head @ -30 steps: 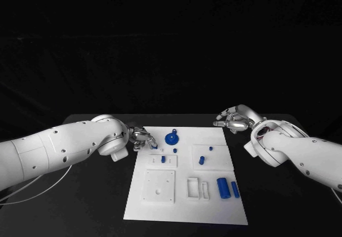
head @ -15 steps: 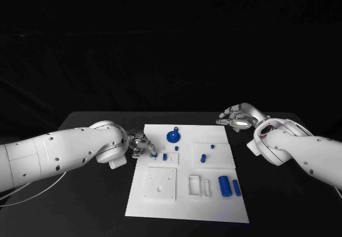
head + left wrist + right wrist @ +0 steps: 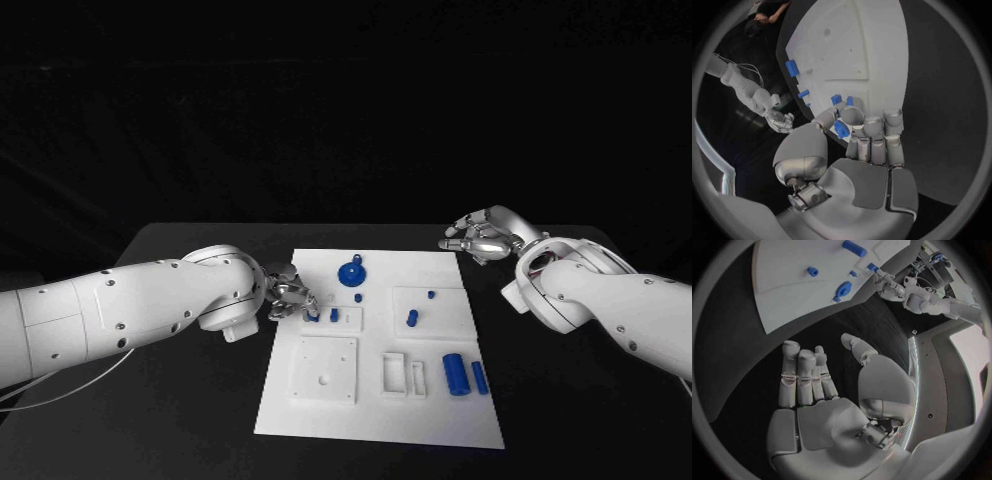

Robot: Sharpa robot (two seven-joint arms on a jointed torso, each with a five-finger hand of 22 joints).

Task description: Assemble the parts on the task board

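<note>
The white task board [image 3: 378, 425] lies in the middle of the black table. My left hand [image 3: 289, 301] hovers at the board's left edge and pinches a small blue part [image 3: 841, 129] between thumb and fingers, just beside a blue peg [image 3: 335, 315] standing in a raised white block. Other pieces on the board are a round blue piece with a knob [image 3: 349, 274] and small pegs [image 3: 430, 296] [image 3: 411, 320]. Two blue cylinders [image 3: 456, 374] lie to the right. My right hand [image 3: 483, 238] hangs off the board's far right corner, fingers apart [image 3: 804, 372] and holding nothing.
A square white plate [image 3: 325, 368] and two slotted white blocks [image 3: 392, 374] sit on the near half of the board. Black table surface surrounds the board on all sides. My left forearm [image 3: 130, 310] lies over the table's left part.
My left hand has moved nearer and slightly right with the blue part, from the board's far left corner to beside the peg block. The right hand has barely moved.
</note>
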